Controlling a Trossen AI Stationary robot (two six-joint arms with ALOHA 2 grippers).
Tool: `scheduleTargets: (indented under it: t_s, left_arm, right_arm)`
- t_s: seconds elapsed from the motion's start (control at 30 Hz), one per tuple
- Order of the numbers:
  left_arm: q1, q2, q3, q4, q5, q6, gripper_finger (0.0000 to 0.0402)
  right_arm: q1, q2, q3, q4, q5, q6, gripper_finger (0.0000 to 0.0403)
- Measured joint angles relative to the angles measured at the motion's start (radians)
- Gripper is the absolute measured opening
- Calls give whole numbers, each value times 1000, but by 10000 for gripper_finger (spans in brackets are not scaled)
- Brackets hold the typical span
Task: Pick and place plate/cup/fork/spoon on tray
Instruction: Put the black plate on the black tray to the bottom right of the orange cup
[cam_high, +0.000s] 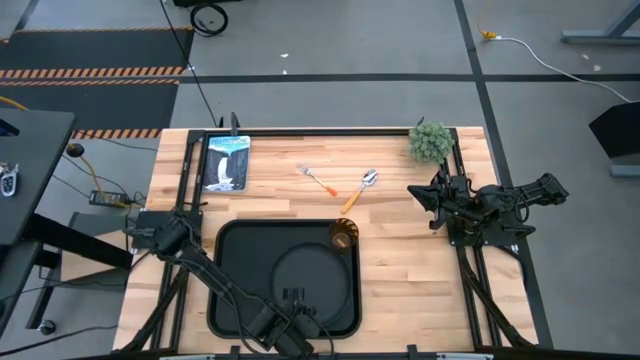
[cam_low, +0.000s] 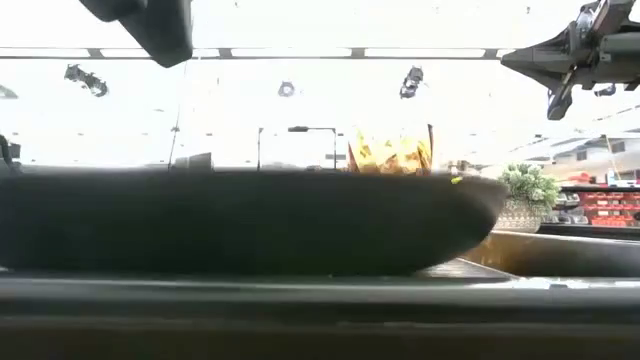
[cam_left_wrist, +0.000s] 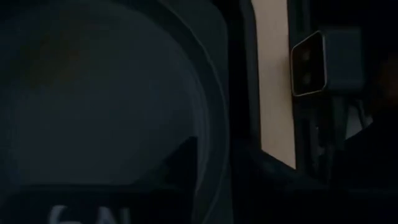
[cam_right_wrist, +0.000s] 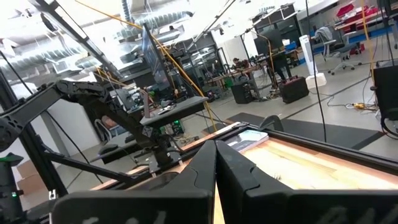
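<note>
The black tray (cam_high: 232, 262) lies at the table's near middle, and its wall fills the low view (cam_low: 250, 220). The round black plate (cam_high: 310, 275) lies flat inside it and also shows in the left wrist view (cam_left_wrist: 93, 93). The amber cup (cam_high: 343, 235) stands at the tray's far right corner and rises behind the tray's rim in the low view (cam_low: 390, 155). The fork (cam_high: 318, 181) and the spoon (cam_high: 360, 188) lie on the wood beyond the tray. My left gripper (cam_high: 294, 300) hangs low over the plate's near rim. My right gripper (cam_high: 420, 195) is shut, empty and raised at the right, also showing in the low view (cam_low: 545, 65).
A small potted plant (cam_high: 431, 142) stands at the far right corner, just beyond my right arm. A picture card (cam_high: 226, 162) lies at the far left. Bare wood lies between the tray and my right arm's base.
</note>
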Motion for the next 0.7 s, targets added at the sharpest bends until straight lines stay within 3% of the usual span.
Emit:
scheduleTargets:
  t_s: [0.17, 0.37, 0.7]
  left_arm:
    - [10, -8, 18, -77, 0, -34, 147]
    - [45, 4, 15, -285, -7, -178, 138]
    - [166, 14, -95, 24, 28, 27, 104]
  right_arm:
    - [0, 0, 0, 8, 0, 0, 16]
    - [0, 0, 0, 7, 0, 0, 16]
    - [0, 0, 0, 7, 0, 0, 16]
